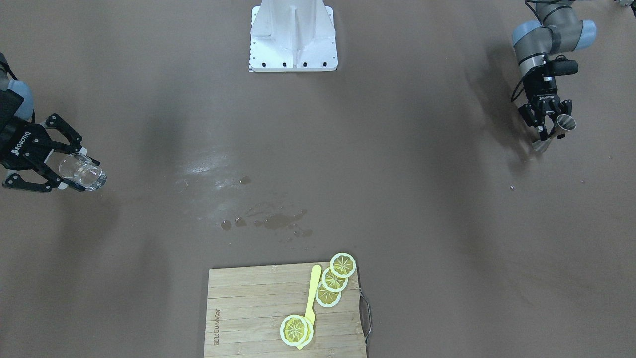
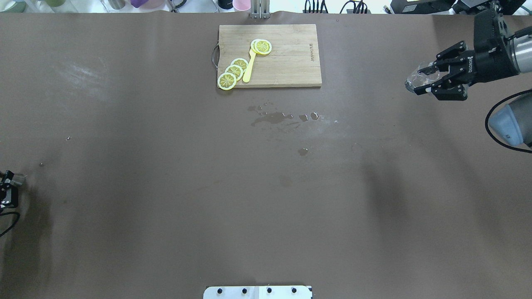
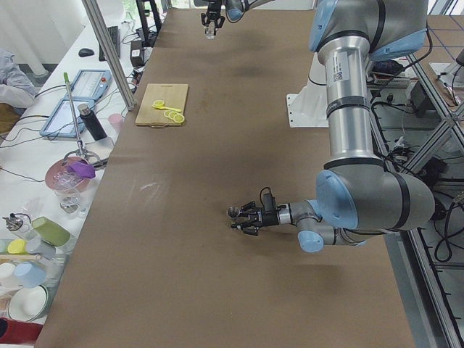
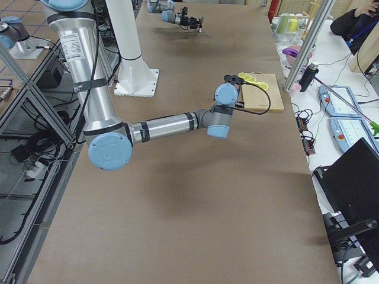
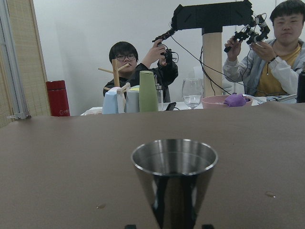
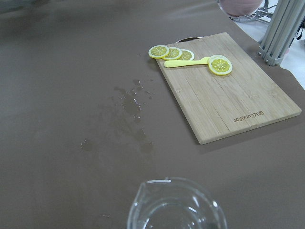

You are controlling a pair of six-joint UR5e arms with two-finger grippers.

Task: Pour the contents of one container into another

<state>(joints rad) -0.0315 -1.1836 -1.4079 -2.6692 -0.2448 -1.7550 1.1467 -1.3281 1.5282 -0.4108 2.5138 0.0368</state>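
Nearest the front-facing camera lies a wooden cutting board (image 1: pixel 248 308) with lemon slices (image 1: pixel 343 265) and a yellow spatula (image 1: pixel 313 291), and beyond it small puddles (image 1: pixel 278 221) mark the brown desk (image 1: pixel 397 199). At that view's left edge the right end effector (image 1: pixel 74 173) is clenched around a clear glass jug (image 1: pixel 92 175), held above the desk. At the far right the left end effector (image 1: pixel 550 132) is closing around a steel cup (image 1: pixel 565 122), not yet gripping it. Overhead, the two containers are well apart at opposite ends of the desk. The jug is toward the operators' side on the robot's right, and the cup is at the left edge, closer to the robot. From the left end, the near arm reaches out low and level with the cup upright; I cannot tell whether it touches the surface. From the right end, the near arm hides the jug. The left wrist camera shows the cup's mouth open upward and its long axis vertical, with two people (image 5: pixel 267 71) beyond the desk. The right wrist camera looks over the jug's rim and spout, and whether it holds liquid is unclear. Judging by the spout, the jug is probably the pourer. If so, the cup lies right across the desk to its left, and neither arm is plainly nearer a meeting point.
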